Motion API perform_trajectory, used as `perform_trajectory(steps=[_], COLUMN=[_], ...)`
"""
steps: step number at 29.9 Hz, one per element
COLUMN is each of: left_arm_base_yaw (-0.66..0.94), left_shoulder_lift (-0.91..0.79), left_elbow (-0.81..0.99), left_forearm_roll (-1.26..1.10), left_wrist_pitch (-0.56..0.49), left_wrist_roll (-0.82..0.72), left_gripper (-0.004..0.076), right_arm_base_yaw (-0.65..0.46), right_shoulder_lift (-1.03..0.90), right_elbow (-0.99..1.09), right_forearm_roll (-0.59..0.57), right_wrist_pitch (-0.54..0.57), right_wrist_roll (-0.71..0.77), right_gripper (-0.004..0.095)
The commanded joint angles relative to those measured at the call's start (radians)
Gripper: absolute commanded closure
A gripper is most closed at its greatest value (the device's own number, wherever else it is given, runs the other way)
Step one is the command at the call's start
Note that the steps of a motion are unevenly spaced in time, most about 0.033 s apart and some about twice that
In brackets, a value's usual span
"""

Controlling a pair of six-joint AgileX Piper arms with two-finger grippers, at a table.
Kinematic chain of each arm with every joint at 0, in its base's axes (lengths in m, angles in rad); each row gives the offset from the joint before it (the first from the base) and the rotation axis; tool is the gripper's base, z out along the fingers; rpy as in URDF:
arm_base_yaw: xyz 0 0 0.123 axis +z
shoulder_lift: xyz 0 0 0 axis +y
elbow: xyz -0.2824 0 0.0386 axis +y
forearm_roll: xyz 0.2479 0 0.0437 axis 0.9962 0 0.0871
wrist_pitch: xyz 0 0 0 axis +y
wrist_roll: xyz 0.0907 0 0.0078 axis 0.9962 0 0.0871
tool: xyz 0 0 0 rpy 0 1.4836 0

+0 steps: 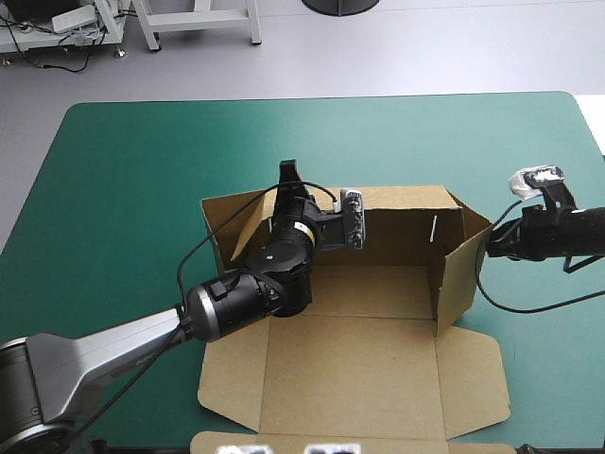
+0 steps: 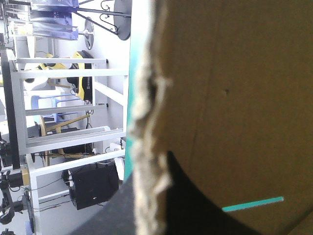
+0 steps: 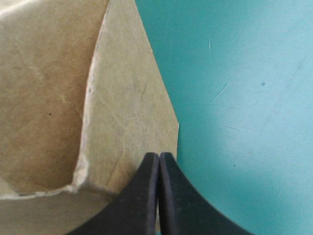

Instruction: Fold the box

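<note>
Only my left gripper seems to pinch the brown cardboard box (image 1: 350, 364): right gripper (image 3: 159, 161) shut on nothing beside its raised right wall (image 1: 458, 274), left gripper (image 1: 289, 189), seemingly, on the rear wall (image 1: 402, 222) running between them.

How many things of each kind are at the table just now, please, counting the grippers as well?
Brown box: 1
Black-fingered grippers: 2, the left gripper and the right gripper
Total: 3
</note>
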Motion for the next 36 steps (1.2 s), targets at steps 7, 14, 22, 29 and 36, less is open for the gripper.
perform_trajectory(steps=[7, 14, 22, 29, 36], left_arm_base_yaw=[-0.007, -0.007, -0.007, -0.007, -0.007], left_shoulder_lift=[-0.043, -0.043, -0.043, -0.043, -0.043], left_elbow=[-0.028, -0.028, -0.028, -0.028, -0.028], left_forearm_roll=[0.073, 0.078, 0.097, 0.11, 0.11], left_wrist_pitch=[-0.003, -0.005, -0.005, -0.009, -0.007], left_wrist_roll=[-0.032, -0.032, -0.032, -0.032, -0.032], left_gripper=[0.0729, 0.0729, 0.0729, 0.0729, 0.0729], right_arm_base_yaw=[-0.002, -0.001, -0.001, 0.063, 0.113], right_shoulder_lift=[-0.032, -0.032, -0.035, -0.082, -0.088], right_elbow=[0.013, 0.013, 0.014, 0.024, 0.024], right_forearm_roll=[-0.048, -0.043, -0.066, -0.141, -0.146], right_wrist_pitch=[-0.039, 0.014, 0.059, 0.057, 0.029], right_wrist_roll=[0.019, 0.048, 0.134, 0.154, 0.138], right_gripper=[0.0697, 0.0548, 0.0548, 0.0548, 0.0548])
